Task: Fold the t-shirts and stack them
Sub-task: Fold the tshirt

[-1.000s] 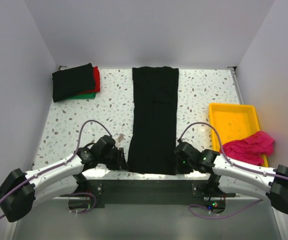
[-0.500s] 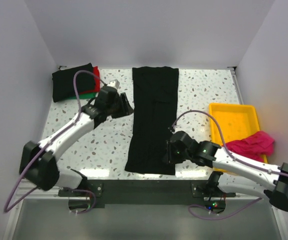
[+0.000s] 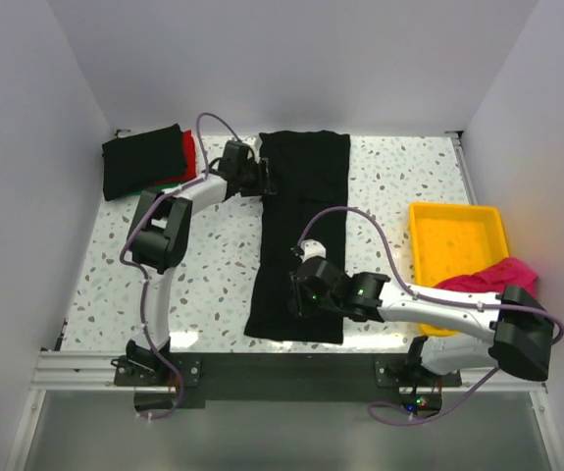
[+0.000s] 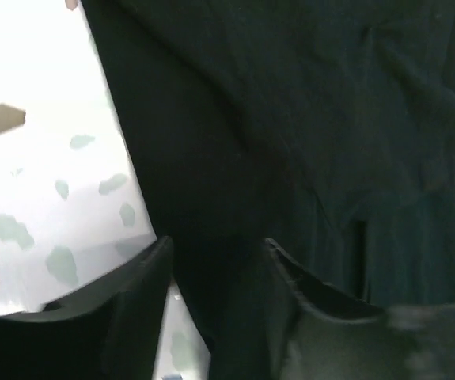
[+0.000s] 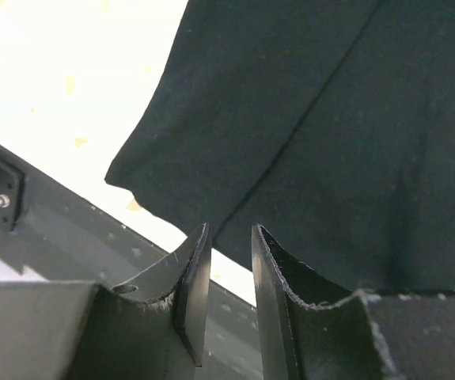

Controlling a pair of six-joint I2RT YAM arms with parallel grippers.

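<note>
A black t-shirt (image 3: 306, 226), folded into a long strip, lies flat down the middle of the table. My left gripper (image 3: 265, 180) is at its far left edge. In the left wrist view the jaws (image 4: 215, 245) stand apart over the cloth's edge (image 4: 306, 119), gripping nothing. My right gripper (image 3: 296, 294) hovers over the shirt's near part. Its jaws (image 5: 231, 233) are a narrow gap apart and empty above the near hem (image 5: 330, 119). A folded stack (image 3: 144, 162), black over red over green, sits at the back left. A magenta-pink shirt (image 3: 487, 285) lies crumpled in the yellow tray.
The yellow tray (image 3: 458, 228) stands at the right side of the table. White walls close in the left, back and right. A black metal rail (image 3: 282, 368) runs along the near edge, also seen in the right wrist view (image 5: 69, 237).
My left arm swung from the shirt's near left corner out to its far left edge. My right gripper moved from the near right corner leftward over the shirt's lower part.
</note>
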